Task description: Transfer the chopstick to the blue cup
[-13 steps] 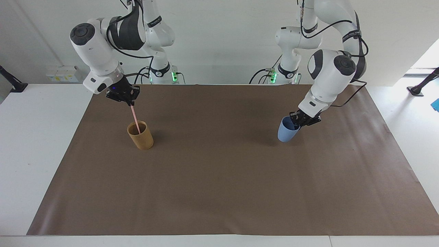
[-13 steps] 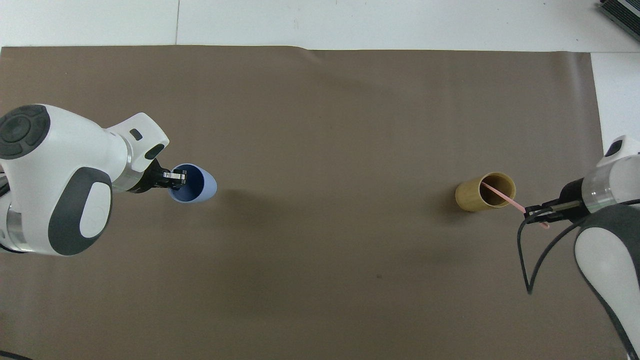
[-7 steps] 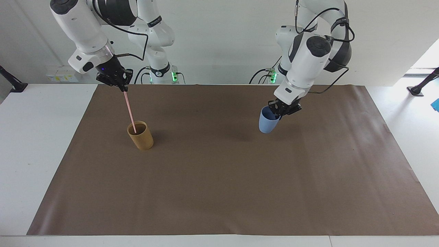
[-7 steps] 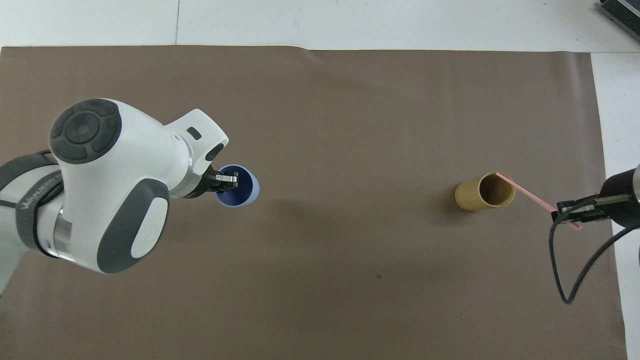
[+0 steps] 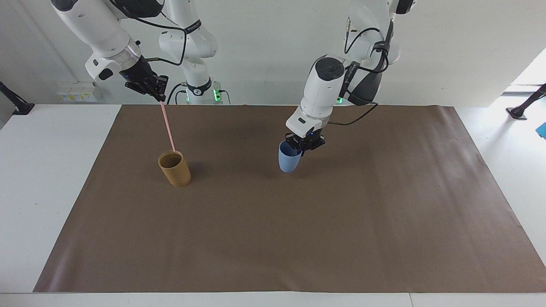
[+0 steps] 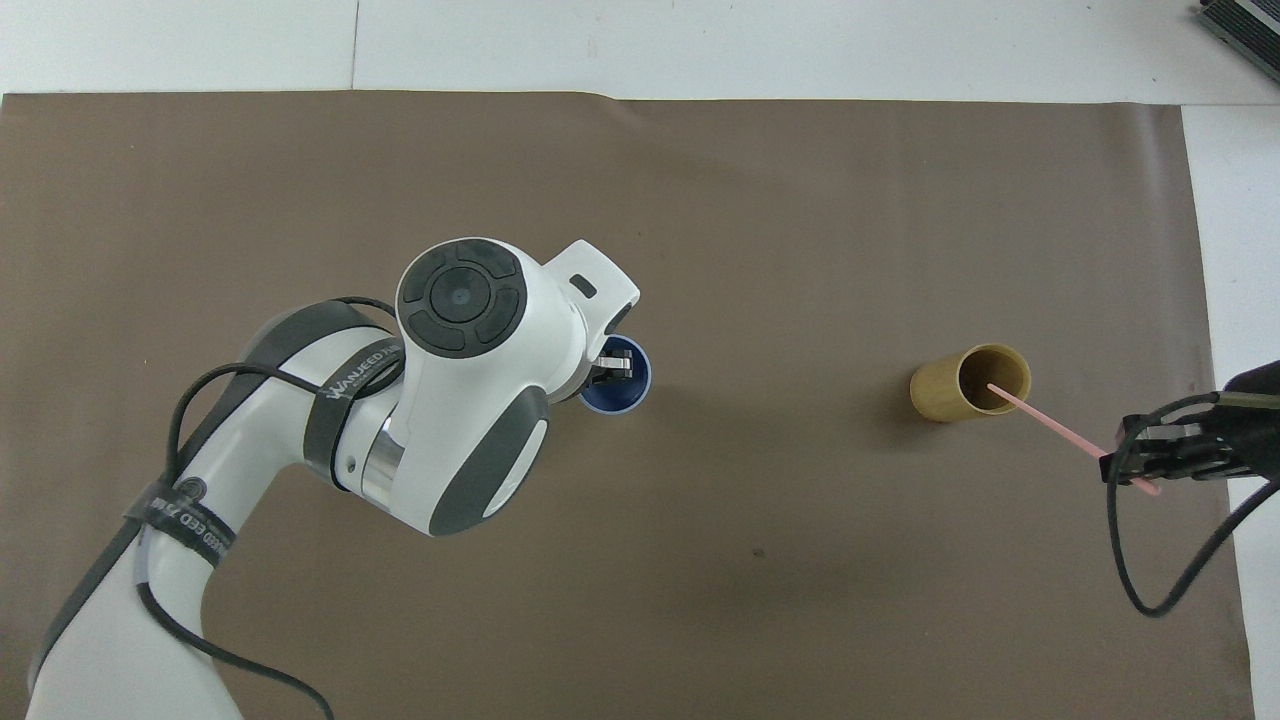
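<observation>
brown paper (image 5: 273,238) covers most of a white table (image 5: 42,179), with two white arms rising at its robot-side edge before a pale wall.

the right gripper (image 5: 161,98) is clamped on the upper end of the thin pale-pink chopstick (image 5: 167,126), which hangs slanted with its lower tip right at the mouth of the tall tan-brown cylindrical cup (image 5: 174,168) toward the right arm's end of the paper. from overhead the tip (image 6: 992,388) appears over that cup's opening, so it looks all but clear of it. nothing else shows inside the tan cup.

the left gripper (image 5: 302,147) pinches the rim of the small light-blue tapered cup (image 5: 289,157), held over the middle of the paper; whether its base touches the paper i cannot tell. its inside (image 6: 622,390) looks empty.

as i judge it, the pick-up is done on both sides; bringing stick and blue cup together and dropping the stick in are left.
</observation>
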Available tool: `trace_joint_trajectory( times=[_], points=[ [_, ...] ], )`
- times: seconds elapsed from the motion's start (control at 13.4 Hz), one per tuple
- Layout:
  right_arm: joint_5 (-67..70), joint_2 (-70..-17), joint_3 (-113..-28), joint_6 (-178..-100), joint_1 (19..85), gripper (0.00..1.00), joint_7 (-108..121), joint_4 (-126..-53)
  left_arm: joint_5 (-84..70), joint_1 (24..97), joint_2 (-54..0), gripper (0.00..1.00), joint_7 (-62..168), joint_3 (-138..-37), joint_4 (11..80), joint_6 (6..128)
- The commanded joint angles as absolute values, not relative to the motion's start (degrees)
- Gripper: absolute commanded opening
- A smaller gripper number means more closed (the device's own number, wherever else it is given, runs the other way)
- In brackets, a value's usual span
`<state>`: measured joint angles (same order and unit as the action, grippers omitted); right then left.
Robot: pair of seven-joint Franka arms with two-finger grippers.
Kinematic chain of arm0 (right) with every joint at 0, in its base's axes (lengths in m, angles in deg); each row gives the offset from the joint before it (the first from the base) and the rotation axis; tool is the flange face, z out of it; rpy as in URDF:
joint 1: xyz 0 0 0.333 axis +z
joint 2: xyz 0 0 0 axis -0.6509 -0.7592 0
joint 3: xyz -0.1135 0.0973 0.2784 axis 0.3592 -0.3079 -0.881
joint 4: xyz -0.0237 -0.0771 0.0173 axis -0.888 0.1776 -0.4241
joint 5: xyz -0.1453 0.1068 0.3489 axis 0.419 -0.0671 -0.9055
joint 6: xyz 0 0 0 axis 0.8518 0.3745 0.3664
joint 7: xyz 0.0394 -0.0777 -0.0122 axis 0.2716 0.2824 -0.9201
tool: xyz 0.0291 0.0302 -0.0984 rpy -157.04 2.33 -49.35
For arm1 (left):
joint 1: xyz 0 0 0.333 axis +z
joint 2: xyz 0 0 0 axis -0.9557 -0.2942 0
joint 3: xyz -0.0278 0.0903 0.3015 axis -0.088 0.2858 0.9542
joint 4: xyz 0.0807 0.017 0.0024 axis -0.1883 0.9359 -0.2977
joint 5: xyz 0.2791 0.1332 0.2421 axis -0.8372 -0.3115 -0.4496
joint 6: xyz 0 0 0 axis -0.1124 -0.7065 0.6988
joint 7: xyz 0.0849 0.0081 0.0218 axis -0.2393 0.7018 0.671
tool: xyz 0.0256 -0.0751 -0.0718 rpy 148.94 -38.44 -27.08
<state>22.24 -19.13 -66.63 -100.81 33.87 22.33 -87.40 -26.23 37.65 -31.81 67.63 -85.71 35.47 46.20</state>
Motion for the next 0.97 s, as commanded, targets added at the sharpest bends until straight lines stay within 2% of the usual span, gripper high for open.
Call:
trace_joint_trajectory(
  times=[0.0, 0.37, 0.89],
  points=[
    [17.2, -20.8, -66.9, -97.7, 32.6, 0.0, 27.5, -84.4, -26.7, 34.6, -32.4, 0.0, 68.8, -84.7, 36.1, 47.1],
    [9.2, -21.9, -66.8, -95.7, 32.5, 0.0, 40.0, -82.8, -26.8, 32.6, -32.0, 0.0, 68.8, -84.7, 42.5, 49.6],
    [2.5, -22.3, -66.7, -98.0, 32.8, 0.0, 48.6, -82.9, -26.8, 33.1, -32.0, 0.0, 68.8, -84.7, 43.7, 52.6]
  ],
)
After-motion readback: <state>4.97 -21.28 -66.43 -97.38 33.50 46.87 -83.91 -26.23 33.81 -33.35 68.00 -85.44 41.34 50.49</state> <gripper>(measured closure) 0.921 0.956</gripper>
